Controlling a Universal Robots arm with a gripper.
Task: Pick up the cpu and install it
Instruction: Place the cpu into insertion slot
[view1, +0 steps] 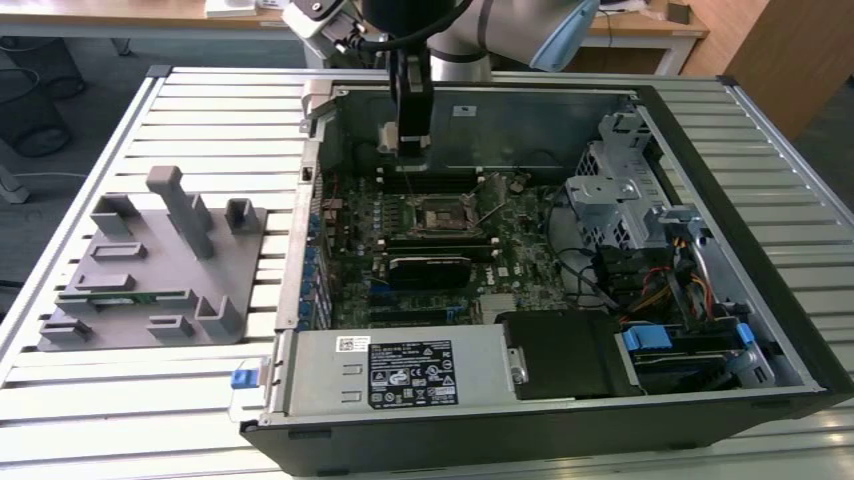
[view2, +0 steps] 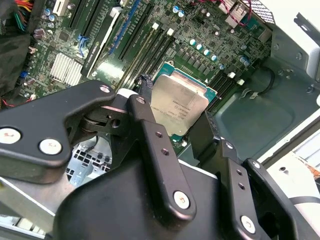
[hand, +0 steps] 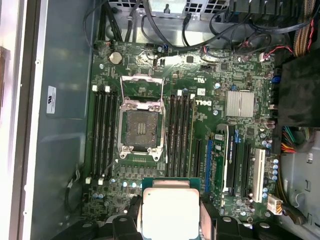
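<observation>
if the cpu (hand: 171, 207) tilts or slips in your gripper (hand: 171, 222), it could land crooked and bend the pins of the socket (hand: 141, 125). the jaws are closed on the cpu's opposite edges, holding it above the motherboard (hand: 210, 115), with the open, unfilled socket just beyond.

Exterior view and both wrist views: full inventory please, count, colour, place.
cpu: 1, silver-grey top, held above the motherboard
socket: 1, metal frame, dark centre, open, on the motherboard
motherboard: 1, green, inside the case
case: 1, black, open, on the table
fixture: 1, grey, on the table, exterior view's left
table: 1, pale, slatted, under case and fixture
arm: 1, pale grey, reaching into the case
gripper: 1, black, shut on the cpu
</observation>
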